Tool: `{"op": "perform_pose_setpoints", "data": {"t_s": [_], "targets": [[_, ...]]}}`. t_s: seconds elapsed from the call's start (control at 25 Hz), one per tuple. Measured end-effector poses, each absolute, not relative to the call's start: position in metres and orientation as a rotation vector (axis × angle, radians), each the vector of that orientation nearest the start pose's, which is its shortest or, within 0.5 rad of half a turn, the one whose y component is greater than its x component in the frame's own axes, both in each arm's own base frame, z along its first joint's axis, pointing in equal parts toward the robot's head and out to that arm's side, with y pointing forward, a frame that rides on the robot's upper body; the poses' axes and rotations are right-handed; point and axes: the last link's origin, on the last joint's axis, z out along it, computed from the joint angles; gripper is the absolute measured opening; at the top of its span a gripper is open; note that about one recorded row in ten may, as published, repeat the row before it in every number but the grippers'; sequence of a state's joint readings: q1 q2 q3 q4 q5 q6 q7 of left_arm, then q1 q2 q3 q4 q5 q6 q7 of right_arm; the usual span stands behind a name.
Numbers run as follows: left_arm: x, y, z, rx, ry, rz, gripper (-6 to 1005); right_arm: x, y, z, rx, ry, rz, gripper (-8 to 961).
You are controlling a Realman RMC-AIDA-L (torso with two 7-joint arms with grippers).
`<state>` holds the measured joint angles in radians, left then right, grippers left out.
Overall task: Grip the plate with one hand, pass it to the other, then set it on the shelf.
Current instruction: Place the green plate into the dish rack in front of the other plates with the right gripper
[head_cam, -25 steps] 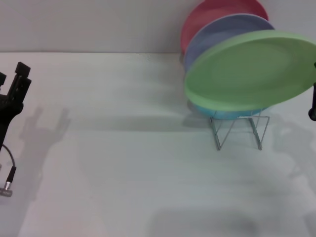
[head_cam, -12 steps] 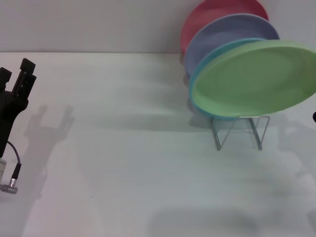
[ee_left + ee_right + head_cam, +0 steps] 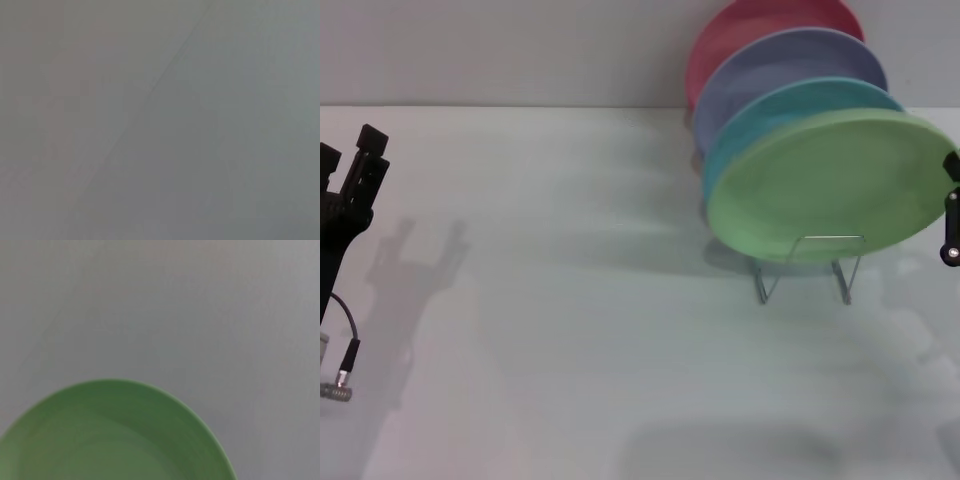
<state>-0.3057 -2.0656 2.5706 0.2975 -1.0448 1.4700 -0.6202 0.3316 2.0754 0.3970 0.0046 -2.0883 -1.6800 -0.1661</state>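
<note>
Since a second ago your large round light-green plate (image 3: 828,184) has tipped upright into the small silver wire shelf (image 3: 807,266), far right. Right tool (image 3: 952,212) at its rim: grip unclear. Left tool (image 3: 348,165) open. Releasing early, it may topple.

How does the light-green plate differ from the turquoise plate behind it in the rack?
Colour: the light-green plate is pale green, the turquoise plate blue-green. Position: the green one is frontmost in the wire rack, the turquoise one directly behind it. Visibility: the green plate's whole face shows; the turquoise plate shows only a crescent. The right gripper is at the green plate's edge. Both are round and lean alike.
</note>
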Motion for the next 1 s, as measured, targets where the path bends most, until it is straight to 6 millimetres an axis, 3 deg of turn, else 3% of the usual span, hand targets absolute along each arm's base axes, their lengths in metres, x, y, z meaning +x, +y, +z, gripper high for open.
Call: {"op": "perform_pose_setpoints", "data": {"t_s": [0.52,1.0], "targets": [[-0.305,0.277,-0.011,-1.464,-0.824,-1.352,820,0.327,0.255,-0.006,-1.704,-0.034,0.588,18],[-0.305,0.274,-0.008,-1.478,-0.799,-1.355,820,0.33,0.251,-0.013,-1.701,0.036,0.581,86]]}}
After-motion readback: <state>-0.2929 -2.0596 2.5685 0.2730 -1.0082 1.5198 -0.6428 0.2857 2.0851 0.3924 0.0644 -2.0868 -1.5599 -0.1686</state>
